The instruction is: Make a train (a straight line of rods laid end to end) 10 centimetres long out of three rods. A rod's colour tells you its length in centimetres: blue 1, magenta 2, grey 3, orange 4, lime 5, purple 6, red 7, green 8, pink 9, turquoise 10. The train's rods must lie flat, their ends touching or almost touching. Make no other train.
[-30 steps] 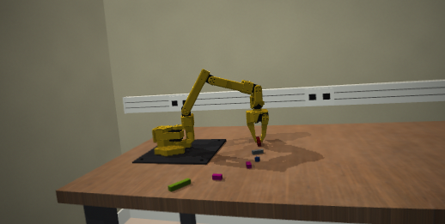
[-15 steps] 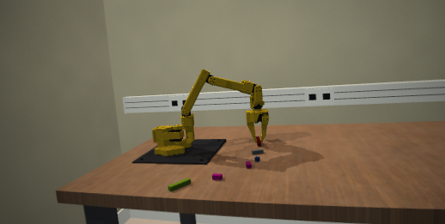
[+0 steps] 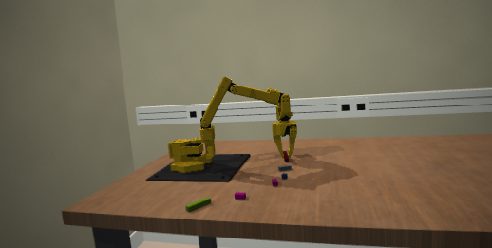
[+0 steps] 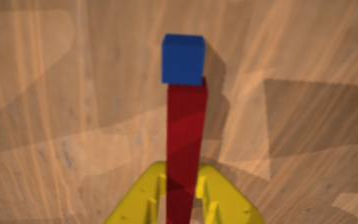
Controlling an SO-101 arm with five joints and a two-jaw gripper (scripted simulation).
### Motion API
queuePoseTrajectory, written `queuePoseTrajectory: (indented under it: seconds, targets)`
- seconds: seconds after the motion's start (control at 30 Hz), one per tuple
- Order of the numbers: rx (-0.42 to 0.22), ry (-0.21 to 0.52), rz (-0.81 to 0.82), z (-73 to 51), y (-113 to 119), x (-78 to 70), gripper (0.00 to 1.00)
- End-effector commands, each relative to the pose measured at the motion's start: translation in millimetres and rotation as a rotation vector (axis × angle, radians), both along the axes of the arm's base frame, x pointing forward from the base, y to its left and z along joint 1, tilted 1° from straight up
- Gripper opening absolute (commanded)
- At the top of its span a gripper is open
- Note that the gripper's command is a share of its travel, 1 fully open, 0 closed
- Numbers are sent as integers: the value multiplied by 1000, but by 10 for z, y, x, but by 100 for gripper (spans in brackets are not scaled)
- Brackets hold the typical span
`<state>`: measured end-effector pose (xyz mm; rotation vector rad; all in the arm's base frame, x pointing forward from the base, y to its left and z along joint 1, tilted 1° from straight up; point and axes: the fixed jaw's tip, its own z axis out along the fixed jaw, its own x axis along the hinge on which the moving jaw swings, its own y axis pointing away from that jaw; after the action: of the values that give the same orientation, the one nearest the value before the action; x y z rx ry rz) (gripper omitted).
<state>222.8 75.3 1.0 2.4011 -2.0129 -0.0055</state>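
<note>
The end effector [image 3: 285,155] is clamped on one red rod [image 4: 186,145], its long axis pointing at one blue rod [image 4: 183,59]. Beside the blue rod on the tabletop [image 3: 389,189]: one grey rod [image 3: 285,168], two magenta rods [image 3: 274,182].

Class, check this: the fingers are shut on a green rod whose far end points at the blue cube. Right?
Wrong colour. The wrist view shows the gripper shut on a red rod, not a green one; its far end does point at the blue cube.

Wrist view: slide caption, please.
Yellow claw shut on long red rod, its far end at small blue cube.
</note>
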Motion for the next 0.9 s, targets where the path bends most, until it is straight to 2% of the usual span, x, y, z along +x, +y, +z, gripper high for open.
queuePoseTrajectory:
  seconds: [0.0,0.87]
  targets:
    - [-4,17,-4,-6,8,-37,0]
    - [-4,17,-4,-6,8,-37,8]
